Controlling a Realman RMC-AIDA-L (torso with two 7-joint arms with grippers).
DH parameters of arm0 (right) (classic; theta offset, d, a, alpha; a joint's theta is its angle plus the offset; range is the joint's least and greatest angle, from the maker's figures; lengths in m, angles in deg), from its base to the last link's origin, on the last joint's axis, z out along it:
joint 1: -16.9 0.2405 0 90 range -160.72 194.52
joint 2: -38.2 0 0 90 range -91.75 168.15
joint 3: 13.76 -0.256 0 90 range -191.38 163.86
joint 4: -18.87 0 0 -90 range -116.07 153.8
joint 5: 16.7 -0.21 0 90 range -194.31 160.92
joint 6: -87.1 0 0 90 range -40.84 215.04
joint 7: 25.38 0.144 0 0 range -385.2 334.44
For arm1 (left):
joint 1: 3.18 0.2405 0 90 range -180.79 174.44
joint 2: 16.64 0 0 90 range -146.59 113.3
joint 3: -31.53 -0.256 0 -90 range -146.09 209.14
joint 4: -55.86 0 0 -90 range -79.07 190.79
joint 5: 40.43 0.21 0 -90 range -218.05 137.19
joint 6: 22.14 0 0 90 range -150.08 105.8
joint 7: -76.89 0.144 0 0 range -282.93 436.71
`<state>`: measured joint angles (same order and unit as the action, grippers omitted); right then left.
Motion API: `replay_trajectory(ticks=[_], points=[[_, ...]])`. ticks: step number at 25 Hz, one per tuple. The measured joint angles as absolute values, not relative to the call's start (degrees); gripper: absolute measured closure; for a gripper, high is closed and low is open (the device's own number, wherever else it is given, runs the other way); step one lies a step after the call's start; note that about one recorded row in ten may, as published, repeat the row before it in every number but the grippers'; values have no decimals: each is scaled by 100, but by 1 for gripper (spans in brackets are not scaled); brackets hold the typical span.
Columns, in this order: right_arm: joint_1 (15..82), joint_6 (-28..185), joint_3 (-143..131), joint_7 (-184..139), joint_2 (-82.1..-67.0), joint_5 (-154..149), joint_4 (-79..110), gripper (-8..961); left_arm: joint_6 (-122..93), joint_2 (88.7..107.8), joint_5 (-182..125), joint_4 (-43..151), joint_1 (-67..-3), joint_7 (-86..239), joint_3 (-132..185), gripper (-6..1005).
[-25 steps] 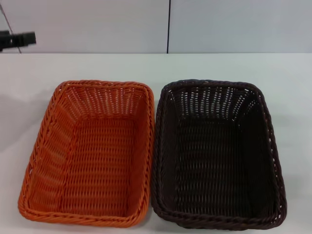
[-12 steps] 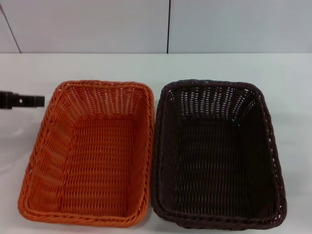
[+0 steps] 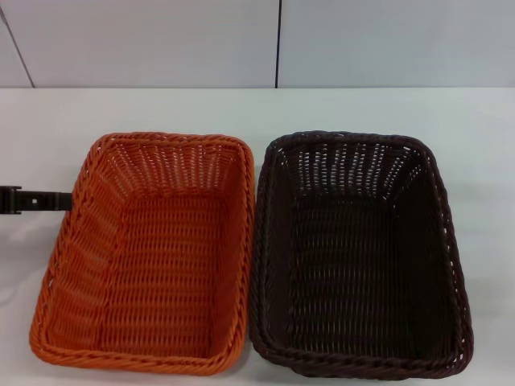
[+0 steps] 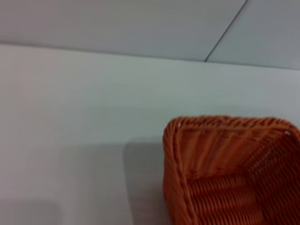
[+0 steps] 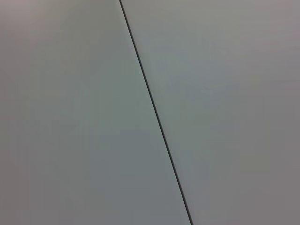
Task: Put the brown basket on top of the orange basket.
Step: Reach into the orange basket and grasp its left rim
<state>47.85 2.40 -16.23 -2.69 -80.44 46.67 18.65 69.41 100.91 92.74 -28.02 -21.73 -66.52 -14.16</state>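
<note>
The orange basket (image 3: 149, 253) sits on the left half of the white table (image 3: 257, 108), and the brown basket (image 3: 358, 257) stands right beside it, their long rims nearly touching. Both are upright and empty. My left gripper (image 3: 63, 199) reaches in from the left edge of the head view as a thin black bar, its tip just outside the orange basket's left rim. The left wrist view shows one corner of the orange basket (image 4: 229, 168) on the table. My right gripper is out of view.
A pale wall with a dark vertical seam (image 3: 278, 44) rises behind the table. The right wrist view holds only that wall and its seam (image 5: 154, 112). Bare table surface lies beyond the baskets and to both sides.
My left gripper has come down from the upper left towards me and now sits beside the orange basket's left rim. Neither basket has moved.
</note>
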Motion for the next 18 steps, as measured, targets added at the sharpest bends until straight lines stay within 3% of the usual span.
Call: replay_trajectory(ticks=[18], points=[[4738, 372, -1653, -262, -8052, 4668, 1848, 412, 6873, 10127, 9143, -1861, -2156, -6332, -1377, 268]])
